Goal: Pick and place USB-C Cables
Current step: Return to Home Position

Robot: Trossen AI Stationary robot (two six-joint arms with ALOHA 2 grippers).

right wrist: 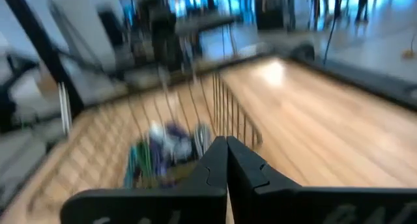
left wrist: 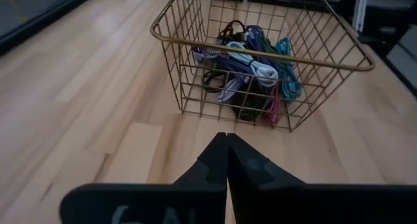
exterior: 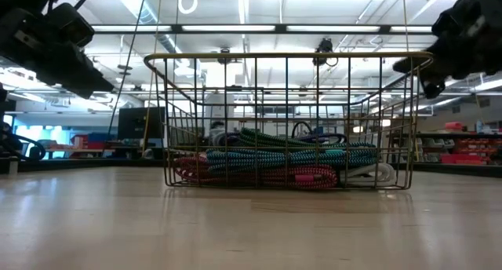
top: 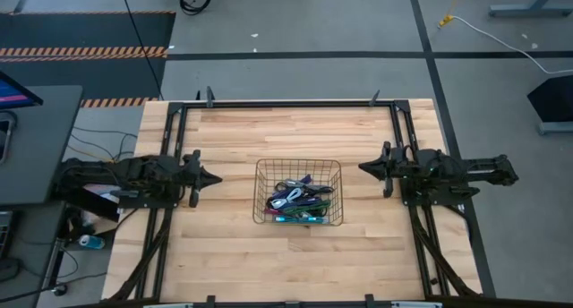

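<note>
Since the USB-C Cables lay heaped inside the wire basket, we judged them light, limp and tangle-prone, best pinched at a coil's middle. The left gripper and right gripper flanked the basket, each closed together and empty, with open table around its rim.

Bright ceiling lights, seemingly glaring off table.

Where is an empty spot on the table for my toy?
Bare table in front of the basket and behind it. Tighter beside it, where the left gripper and right gripper point in. The basket is crowded with cables.
</note>
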